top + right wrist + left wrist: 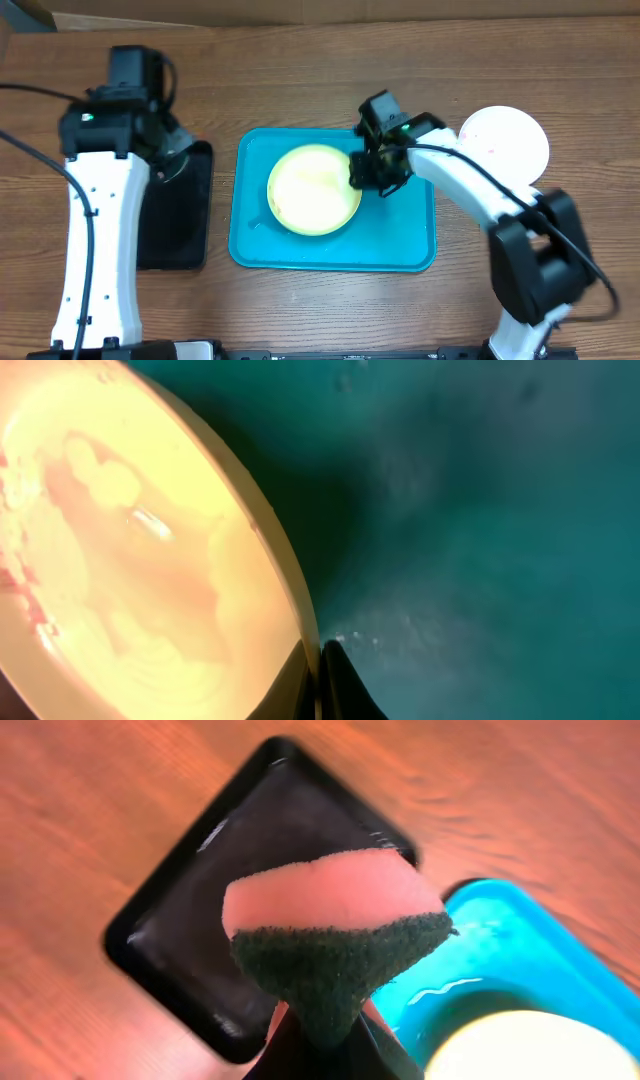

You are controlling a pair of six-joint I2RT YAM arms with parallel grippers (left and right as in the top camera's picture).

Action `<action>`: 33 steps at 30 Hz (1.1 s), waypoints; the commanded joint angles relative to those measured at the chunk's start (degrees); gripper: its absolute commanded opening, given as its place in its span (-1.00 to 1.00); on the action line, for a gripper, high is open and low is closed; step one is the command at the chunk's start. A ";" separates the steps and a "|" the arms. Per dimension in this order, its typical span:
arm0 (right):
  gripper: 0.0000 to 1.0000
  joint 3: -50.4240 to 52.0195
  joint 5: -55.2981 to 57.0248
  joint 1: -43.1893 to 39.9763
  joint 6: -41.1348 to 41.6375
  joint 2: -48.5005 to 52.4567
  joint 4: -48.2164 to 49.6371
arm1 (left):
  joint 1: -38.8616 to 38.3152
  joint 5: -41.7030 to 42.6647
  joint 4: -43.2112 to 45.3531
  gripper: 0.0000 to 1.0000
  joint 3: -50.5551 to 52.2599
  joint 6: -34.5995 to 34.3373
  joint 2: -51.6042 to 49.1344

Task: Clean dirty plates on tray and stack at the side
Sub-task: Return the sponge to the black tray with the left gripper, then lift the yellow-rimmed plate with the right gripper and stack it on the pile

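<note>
On the turquoise rectangular plastic tray, the right hand pinches the rim of the pale yellow-green round plate; the left hand, clamping a pink-green sponge, should scrub next.

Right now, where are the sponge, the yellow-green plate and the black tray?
sponge (335, 890): left wrist view, on its pink foam face.
yellow-green plate (314, 190): overhead view, on the plate's centre.
black tray (185, 225): overhead view, on its bare floor.

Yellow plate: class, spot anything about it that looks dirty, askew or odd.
The yellow plate carries red-brown smears along its left edge in the right wrist view, so it looks unclean. The right claw pinches its rim.
</note>
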State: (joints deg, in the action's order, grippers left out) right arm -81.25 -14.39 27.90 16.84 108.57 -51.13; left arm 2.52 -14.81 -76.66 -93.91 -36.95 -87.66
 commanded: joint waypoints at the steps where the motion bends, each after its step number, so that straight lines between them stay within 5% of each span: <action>1: -0.92 -6.47 9.86 1.05 -3.69 -8.83 -3.34 | 2.84 3.56 0.22 -0.91 4.28 4.59 -1.09; 14: -0.92 -14.49 67.01 16.74 -19.32 -17.55 -14.88 | 15.67 15.78 11.91 -0.92 23.63 8.70 -1.11; 27: -0.93 -14.51 94.16 32.76 -63.25 -17.55 10.80 | 19.10 17.84 13.09 -0.91 24.35 8.66 -1.11; 33: -0.93 -14.51 97.33 36.70 -75.06 -17.55 24.28 | 19.10 17.84 13.22 -0.91 24.35 8.66 -1.11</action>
State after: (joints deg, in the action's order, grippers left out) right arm -94.30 78.13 63.26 -49.04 91.59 -28.60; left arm 21.47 2.24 -63.57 -70.00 -29.39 -88.68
